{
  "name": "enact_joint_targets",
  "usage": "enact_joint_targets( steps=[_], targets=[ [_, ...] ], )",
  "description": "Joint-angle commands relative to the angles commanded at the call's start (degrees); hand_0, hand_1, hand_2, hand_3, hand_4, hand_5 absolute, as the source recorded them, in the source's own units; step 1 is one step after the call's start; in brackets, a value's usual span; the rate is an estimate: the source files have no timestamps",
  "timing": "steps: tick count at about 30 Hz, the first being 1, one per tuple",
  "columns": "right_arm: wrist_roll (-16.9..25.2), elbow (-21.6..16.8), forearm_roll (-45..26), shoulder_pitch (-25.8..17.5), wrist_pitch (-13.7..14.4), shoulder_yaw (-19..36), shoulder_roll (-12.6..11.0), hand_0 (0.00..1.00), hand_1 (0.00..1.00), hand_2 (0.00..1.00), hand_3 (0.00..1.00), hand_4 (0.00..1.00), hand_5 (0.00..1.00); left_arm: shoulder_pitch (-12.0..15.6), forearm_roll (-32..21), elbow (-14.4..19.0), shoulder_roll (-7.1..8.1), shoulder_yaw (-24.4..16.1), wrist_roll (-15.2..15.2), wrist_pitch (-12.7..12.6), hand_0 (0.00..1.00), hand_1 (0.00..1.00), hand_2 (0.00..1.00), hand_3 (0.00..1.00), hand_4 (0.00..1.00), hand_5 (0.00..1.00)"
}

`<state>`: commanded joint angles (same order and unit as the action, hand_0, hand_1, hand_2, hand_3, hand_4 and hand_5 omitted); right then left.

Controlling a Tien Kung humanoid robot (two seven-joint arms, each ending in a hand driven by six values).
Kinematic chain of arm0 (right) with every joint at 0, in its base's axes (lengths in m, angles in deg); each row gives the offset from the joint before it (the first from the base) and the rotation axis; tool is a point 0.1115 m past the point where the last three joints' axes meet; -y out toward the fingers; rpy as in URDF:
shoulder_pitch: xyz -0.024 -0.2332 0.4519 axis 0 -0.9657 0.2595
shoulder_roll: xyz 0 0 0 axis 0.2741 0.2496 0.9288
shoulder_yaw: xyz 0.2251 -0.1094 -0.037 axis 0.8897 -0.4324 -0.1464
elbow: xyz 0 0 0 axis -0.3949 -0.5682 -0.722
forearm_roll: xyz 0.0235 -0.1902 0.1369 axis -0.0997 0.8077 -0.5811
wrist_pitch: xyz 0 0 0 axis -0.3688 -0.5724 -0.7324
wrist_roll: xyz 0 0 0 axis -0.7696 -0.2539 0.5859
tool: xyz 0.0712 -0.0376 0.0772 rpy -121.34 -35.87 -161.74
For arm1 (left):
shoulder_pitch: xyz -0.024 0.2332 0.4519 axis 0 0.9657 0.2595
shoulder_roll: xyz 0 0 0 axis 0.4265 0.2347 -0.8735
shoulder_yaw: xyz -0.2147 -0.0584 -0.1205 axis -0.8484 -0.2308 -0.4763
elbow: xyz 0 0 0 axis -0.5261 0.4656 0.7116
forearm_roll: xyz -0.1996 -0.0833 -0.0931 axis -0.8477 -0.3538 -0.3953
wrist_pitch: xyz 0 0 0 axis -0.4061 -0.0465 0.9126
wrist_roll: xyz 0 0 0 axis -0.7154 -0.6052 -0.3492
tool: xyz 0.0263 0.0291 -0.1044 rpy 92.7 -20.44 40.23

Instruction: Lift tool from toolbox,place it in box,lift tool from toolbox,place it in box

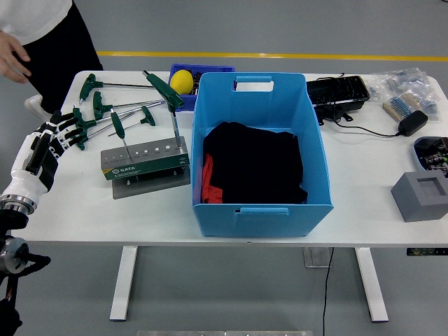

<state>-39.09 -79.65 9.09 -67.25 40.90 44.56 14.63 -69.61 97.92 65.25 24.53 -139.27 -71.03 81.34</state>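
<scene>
a white table (84, 210) seen from above. near its left end, a grey tool stand (143, 162) holds two green t-handle wrenches upright: a short one (119, 129) at its left and a tall one (168, 94) at its right. several more green-handled wrenches (98, 105) lie loose on the table behind the stand. in the middle sits a large blue box (260, 157), just right of the stand, with black and red cloth (252, 171) inside. no tool shows in the box, so the task looks barely begun, though cloth could hide one. the robot's left hand (45, 147) hovers at the table's left edge, fingers spread, holding nothing, close to the loose handles. the right arm is out of view. a person's hand (12, 57) hangs at the far left corner, apart from everything.
</scene>
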Motion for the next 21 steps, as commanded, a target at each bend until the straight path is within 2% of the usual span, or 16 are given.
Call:
enact_joint_targets(
  steps=[21],
  targets=[
    [0.1,0.0,-0.4,0.0,0.1,-0.2,0.0,0.649,0.642,0.718,0.580,0.810,0.670,-0.1,1.0,0.1,-0.10,0.0,0.3,0.0,0.731,0.730,0.805,0.722,0.848,0.748]
  ],
)
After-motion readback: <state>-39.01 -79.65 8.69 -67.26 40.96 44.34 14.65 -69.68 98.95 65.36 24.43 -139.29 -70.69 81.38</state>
